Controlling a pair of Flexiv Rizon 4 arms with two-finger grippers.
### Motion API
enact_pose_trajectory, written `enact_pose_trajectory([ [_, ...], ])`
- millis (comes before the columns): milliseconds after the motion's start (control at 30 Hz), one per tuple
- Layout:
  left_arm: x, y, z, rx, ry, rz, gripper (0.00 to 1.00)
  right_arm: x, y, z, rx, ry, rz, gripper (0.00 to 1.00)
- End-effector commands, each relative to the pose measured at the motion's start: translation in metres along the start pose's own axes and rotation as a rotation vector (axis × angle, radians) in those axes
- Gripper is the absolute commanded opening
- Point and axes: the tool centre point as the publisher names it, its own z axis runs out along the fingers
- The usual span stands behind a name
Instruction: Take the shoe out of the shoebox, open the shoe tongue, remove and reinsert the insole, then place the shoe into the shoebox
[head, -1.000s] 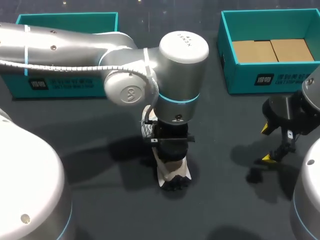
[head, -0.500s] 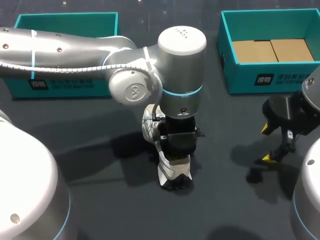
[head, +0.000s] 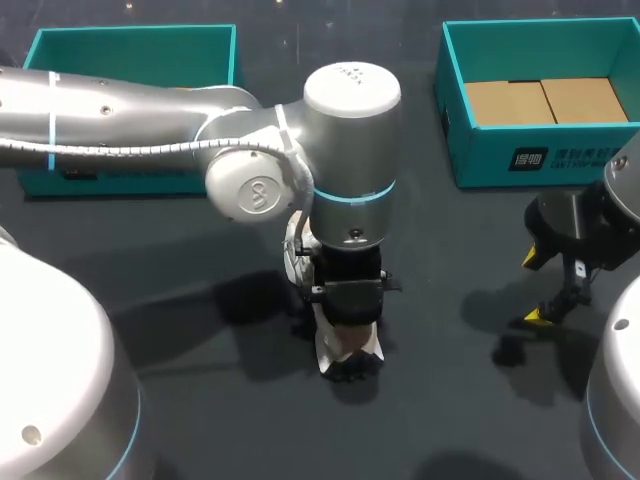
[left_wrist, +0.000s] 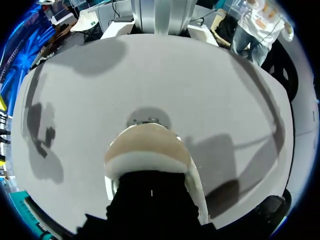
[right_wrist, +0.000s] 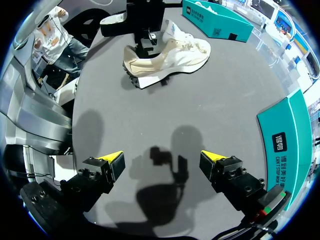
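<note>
A cream and white shoe with a black lugged sole lies at the middle of the dark table, heel towards me. My left gripper comes straight down onto its opening near the heel, and its fingers are hidden by the wrist and the shoe. The left wrist view shows the tan heel just ahead of a black mass. In the right wrist view a flat white strip sticks out along the side of the shoe, under my left gripper. Well to the right, my right gripper hangs open and empty over bare table.
A teal shoebox with brown cardboard on its floor stands at the back right, its wall close beside my right gripper. A second teal box stands at the back left, partly behind my left arm.
My left wrist has shifted and turned a little above the shoe, ending slightly lower towards the heel. The shoe has barely moved. The right arm has kept still.
</note>
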Motion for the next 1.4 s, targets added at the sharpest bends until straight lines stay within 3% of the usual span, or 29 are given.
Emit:
enact_pose_trajectory([
  [33,-0.008,0.009,0.017,-0.011,0.028,-0.027,0.0,0.002,0.0,0.0,0.001,-0.003,0.0,1.0],
  [233,-0.004,0.022,0.011,-0.041,0.022,-0.068,0.0,0.002,0.0,0.0,0.001,-0.003,0.0,1.0],
  [633,0.001,0.008,-0.046,-0.191,-0.049,-0.051,0.0,0.002,0.0,0.0,0.001,-0.003,0.0,1.0],
  [833,0.0,0.011,-0.054,-0.282,-0.053,-0.093,0.0,0.002,0.0,0.0,0.001,-0.003,0.0,1.0],
  [1000,0.001,0.022,-0.058,-0.293,-0.065,-0.103,0.0,0.002,0.0,0.0,0.001,-0.003,0.0,1.0],
  [1033,0.001,0.025,-0.058,-0.305,-0.063,-0.109,0.02,0.002,0.0,0.0,0.001,-0.003,0.0,1.0],
  [1167,0.001,0.031,-0.059,-0.314,-0.06,-0.116,0.31,0.002,0.0,0.0,0.001,-0.003,0.0,1.0],
  [1400,0.002,0.032,-0.053,-0.306,-0.05,-0.11,0.29,0.002,0.0,0.0,0.001,-0.003,0.0,1.0],
])
